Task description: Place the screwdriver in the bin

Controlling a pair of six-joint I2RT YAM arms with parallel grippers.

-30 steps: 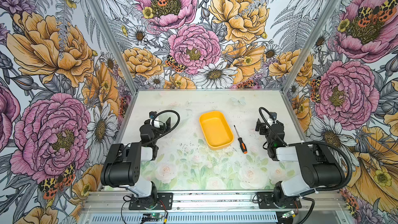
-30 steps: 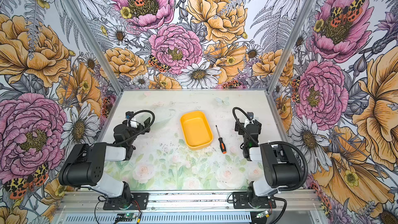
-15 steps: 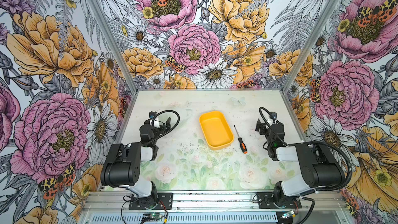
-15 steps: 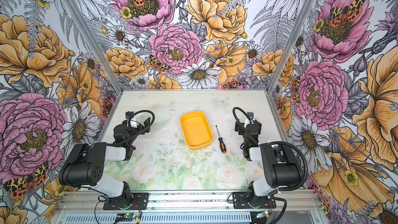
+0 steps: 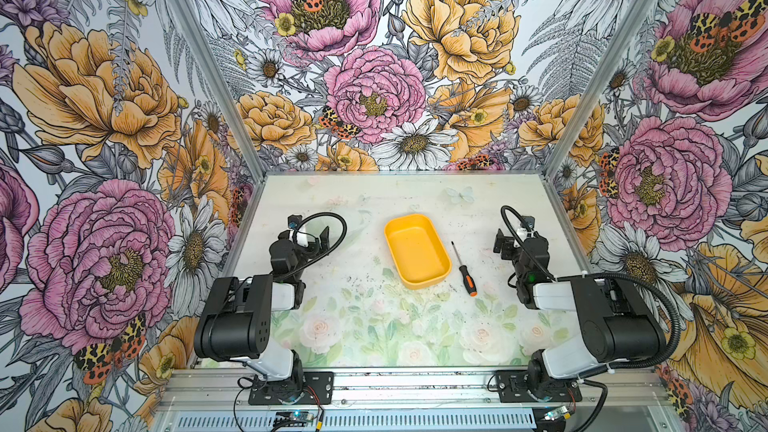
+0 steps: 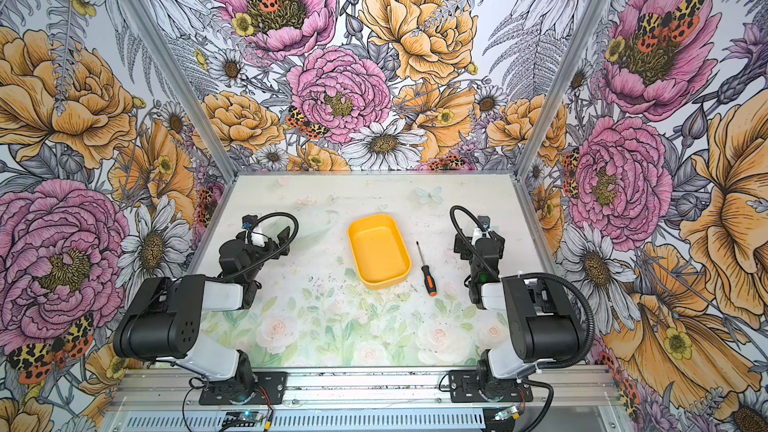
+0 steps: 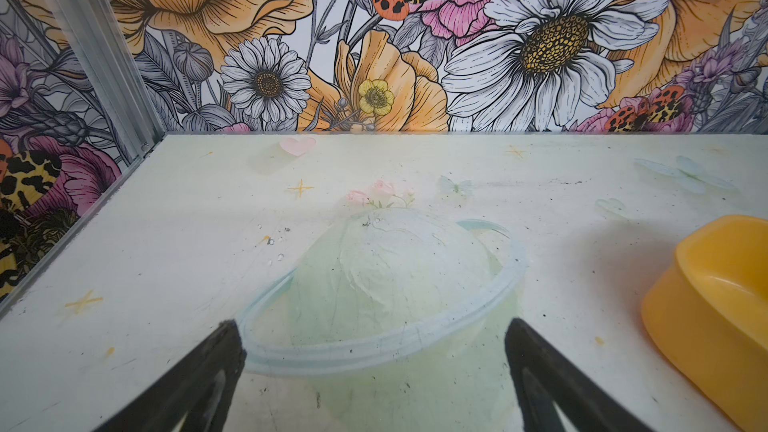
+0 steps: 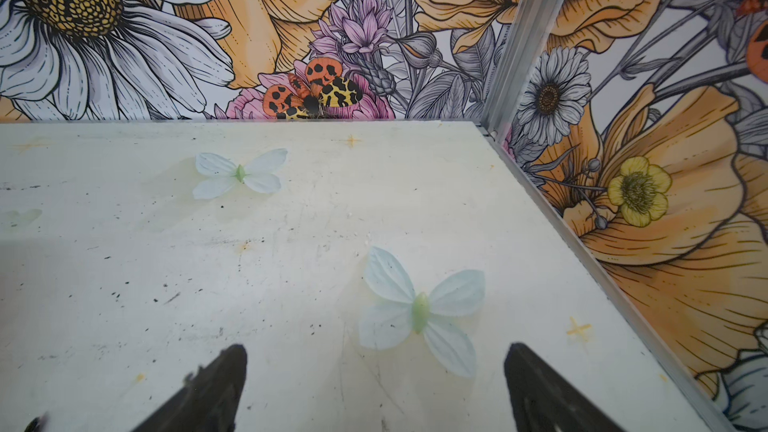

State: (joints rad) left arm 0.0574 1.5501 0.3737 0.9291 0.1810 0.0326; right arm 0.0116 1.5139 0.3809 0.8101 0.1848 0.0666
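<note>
Yellow-orange bin (image 5: 417, 253) sits on the bench (image 5: 353, 326), screwdriver (image 5: 464, 268) lying just beside it; left gripper (image 7: 372, 326) and right gripper (image 8: 376, 349) flank the bin, well apart from it, both spread wide, holding nothing.

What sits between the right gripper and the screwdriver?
Nothing: in both top views only bare, speckled tabletop separates the open right gripper from the screwdriver, which lies beside the bin.

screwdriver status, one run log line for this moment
screwdriver: flat on table, beside bin, not held | bin: empty | left tool: open | right tool: open
</note>
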